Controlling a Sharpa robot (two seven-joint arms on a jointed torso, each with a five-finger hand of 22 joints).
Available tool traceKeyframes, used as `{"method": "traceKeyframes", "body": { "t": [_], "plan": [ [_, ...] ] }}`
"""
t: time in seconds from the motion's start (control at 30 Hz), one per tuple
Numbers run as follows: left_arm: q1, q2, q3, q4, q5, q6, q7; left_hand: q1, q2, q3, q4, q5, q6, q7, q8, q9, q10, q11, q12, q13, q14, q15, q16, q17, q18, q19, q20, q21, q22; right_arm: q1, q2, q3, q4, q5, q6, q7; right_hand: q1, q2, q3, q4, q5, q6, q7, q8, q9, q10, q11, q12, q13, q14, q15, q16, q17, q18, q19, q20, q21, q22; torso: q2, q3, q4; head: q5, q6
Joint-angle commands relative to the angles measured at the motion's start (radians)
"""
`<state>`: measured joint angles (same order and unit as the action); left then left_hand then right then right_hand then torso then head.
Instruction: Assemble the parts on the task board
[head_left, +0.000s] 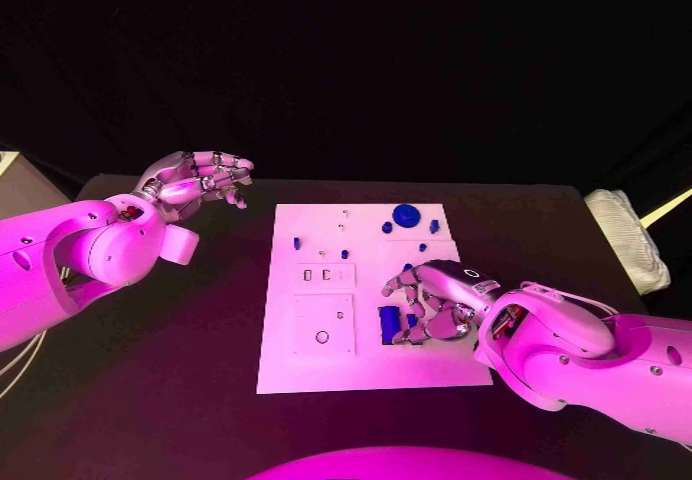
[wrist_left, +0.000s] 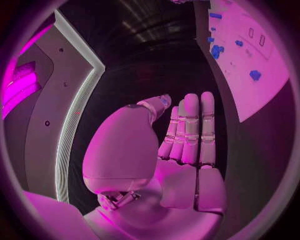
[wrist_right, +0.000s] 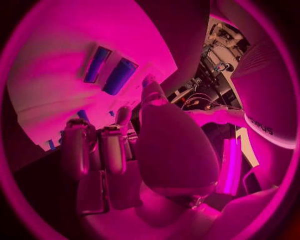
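Observation:
The white task board (head_left: 361, 365) lies in the middle of the table. A round blue part (head_left: 405, 213) and several small blue parts (head_left: 387, 227) sit near its far edge. Two long blue parts (head_left: 389, 325) lie side by side at its right half, seen again as bars (wrist_right: 120, 76) in the right wrist view. My right hand (head_left: 433, 298) hovers well above them, fingers bent downward, nothing visibly held. My left hand (head_left: 196, 181) is raised left of the board, away from it; its fingers (wrist_left: 190, 130) are partly curled and hold nothing.
Pale rectangular sockets (head_left: 323, 274) mark the board's left half, with a larger panel (head_left: 323, 325) below them. A folded white cloth (head_left: 630, 238) lies at the table's right edge. The board (wrist_left: 269, 92) with blue parts (wrist_left: 255, 75) shows in the left wrist view.

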<state>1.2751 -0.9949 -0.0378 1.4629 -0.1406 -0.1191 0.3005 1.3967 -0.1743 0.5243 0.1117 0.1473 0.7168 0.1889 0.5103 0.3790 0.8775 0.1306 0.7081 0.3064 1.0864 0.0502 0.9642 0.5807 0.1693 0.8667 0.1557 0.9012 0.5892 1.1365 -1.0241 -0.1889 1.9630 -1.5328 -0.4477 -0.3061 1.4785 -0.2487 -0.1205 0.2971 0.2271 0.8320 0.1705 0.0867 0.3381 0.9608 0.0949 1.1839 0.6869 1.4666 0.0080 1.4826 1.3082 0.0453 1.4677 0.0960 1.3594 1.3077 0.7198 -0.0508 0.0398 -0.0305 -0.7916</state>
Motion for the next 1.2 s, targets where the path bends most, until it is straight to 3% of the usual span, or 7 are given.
{"method": "traceKeyframes", "body": {
  "t": [0.03, 0.27, 0.4, 0.63, 0.8, 1.03, 1.2],
  "plan": [
    [0.0, 0.0, 0.001, 0.003, 0.0, 0.015, 0.008, -0.008, -0.002, -0.002, -0.006, -0.004, -0.007, 0.023, 0.0, -0.001, -0.008, 0.0, 0.007, -0.001, 0.002, 0.007, 0.003, -0.001, 0.014, 0.007, 0.0, -0.007, -0.001, -0.007, 0.011, -0.001, -0.005, -0.068, 0.064, -0.068, -0.006, -0.017, -0.031, 0.002, 0.011, -0.04, 0.029, -0.002, -0.008, -0.009, 0.018, 0.017, 0.022, 0.057, 0.018, 0.008, 0.045, -0.011, 0.061, 0.017, 0.009, 0.215, 0.001, 0.0009, 0.0002, 0.0, -0.003],
    [0.0, 0.0, 0.001, 0.003, 0.0, 0.016, 0.008, -0.008, -0.002, -0.002, -0.006, -0.004, -0.007, 0.023, 0.0, -0.001, -0.008, 0.0, 0.007, -0.001, 0.002, 0.007, 0.003, -0.001, 0.014, 0.007, 0.0, -0.007, -0.001, -0.024, 0.029, -0.003, -0.019, -0.088, 0.09, -0.109, -0.018, -0.028, -0.053, 0.002, 0.017, -0.064, 0.038, 0.005, -0.014, -0.029, 0.026, 0.024, 0.025, 0.055, 0.027, 0.01, 0.049, -0.011, 0.06, 0.025, 0.008, 0.215, 0.0, 0.0006, -0.0004, 0.002, -0.007],
    [0.0, 0.0, 0.001, 0.003, 0.0, 0.016, 0.008, -0.008, -0.002, -0.002, -0.006, -0.004, -0.007, 0.023, 0.0, -0.001, -0.008, 0.0, 0.007, -0.001, 0.002, 0.007, 0.003, -0.001, 0.014, 0.007, 0.0, -0.007, -0.001, -0.031, 0.035, -0.004, -0.03, -0.094, 0.1, -0.122, -0.024, -0.033, -0.059, 0.003, 0.019, -0.076, 0.041, 0.009, -0.016, -0.046, 0.029, 0.022, 0.016, 0.053, 0.03, 0.009, 0.046, -0.009, 0.058, 0.029, 0.002, 0.213, 0.0, 0.0005, 0.0001, -0.005, -0.007],
    [0.0, -0.001, 0.001, 0.004, 0.0, 0.016, 0.007, -0.008, -0.002, -0.002, -0.006, -0.004, -0.007, 0.023, 0.0, -0.001, -0.008, 0.0, 0.007, -0.001, 0.002, 0.007, 0.003, -0.001, 0.014, 0.007, 0.0, -0.007, -0.001, -0.042, 0.042, -0.005, -0.04, -0.099, 0.089, -0.131, -0.035, -0.033, -0.065, 0.003, 0.021, -0.083, 0.043, 0.016, -0.018, -0.057, 0.032, 0.021, 0.013, 0.051, 0.032, 0.008, 0.044, -0.009, 0.057, 0.032, 0.001, 0.213, 0.001, 0.0012, -0.0012, -0.001, -0.007],
    [0.0, -0.001, 0.001, 0.004, 0.0, 0.017, 0.006, -0.008, -0.002, -0.002, -0.006, -0.004, -0.007, 0.023, 0.0, -0.001, -0.008, 0.0, 0.007, -0.001, 0.002, 0.007, 0.003, -0.001, 0.014, 0.007, 0.0, -0.007, -0.001, -0.045, 0.045, -0.006, -0.042, -0.102, 0.058, -0.135, -0.042, -0.019, -0.05, 0.002, 0.026, -0.074, 0.04, 0.038, -0.016, -0.042, 0.029, 0.034, 0.036, 0.052, 0.031, 0.011, 0.05, -0.01, 0.059, 0.034, 0.011, 0.215, 0.0, 0.0008, -0.0003, 0.0, -0.007],
    [0.0, -0.001, 0.001, 0.003, 0.0, 0.018, 0.005, -0.008, -0.002, -0.002, -0.006, -0.004, -0.007, 0.023, 0.0, -0.001, -0.008, 0.0, 0.007, -0.001, 0.002, 0.007, 0.003, -0.001, 0.014, 0.007, 0.0, -0.007, -0.001, -0.047, 0.048, -0.006, -0.041, -0.096, 0.004, -0.123, -0.054, 0.03, -0.007, 0.0, 0.051, -0.027, 0.019, 0.101, -0.01, 0.021, 0.011, 0.064, 0.096, 0.061, 0.016, 0.022, 0.08, -0.016, 0.068, 0.026, 0.05, 0.224, 0.0, 0.0004, -0.0002, 0.0, -0.007],
    [0.0, -0.001, 0.001, 0.003, 0.0, 0.018, 0.004, -0.009, 0.0, -0.002, -0.007, -0.004, -0.007, 0.023, 0.001, -0.003, -0.008, 0.0, 0.009, -0.003, 0.001, 0.007, 0.004, -0.002, 0.013, 0.007, 0.001, -0.008, -0.001, -0.047, 0.048, -0.006, -0.04, -0.093, -0.026, -0.119, -0.058, 0.043, 0.004, -0.001, 0.053, -0.016, 0.013, 0.118, -0.01, 0.043, 0.005, 0.071, 0.116, 0.062, 0.011, 0.022, 0.082, -0.018, 0.071, 0.021, 0.062, 0.227, 0.0, 0.0, -0.0002, 0.0, -0.008]
  ]
}}
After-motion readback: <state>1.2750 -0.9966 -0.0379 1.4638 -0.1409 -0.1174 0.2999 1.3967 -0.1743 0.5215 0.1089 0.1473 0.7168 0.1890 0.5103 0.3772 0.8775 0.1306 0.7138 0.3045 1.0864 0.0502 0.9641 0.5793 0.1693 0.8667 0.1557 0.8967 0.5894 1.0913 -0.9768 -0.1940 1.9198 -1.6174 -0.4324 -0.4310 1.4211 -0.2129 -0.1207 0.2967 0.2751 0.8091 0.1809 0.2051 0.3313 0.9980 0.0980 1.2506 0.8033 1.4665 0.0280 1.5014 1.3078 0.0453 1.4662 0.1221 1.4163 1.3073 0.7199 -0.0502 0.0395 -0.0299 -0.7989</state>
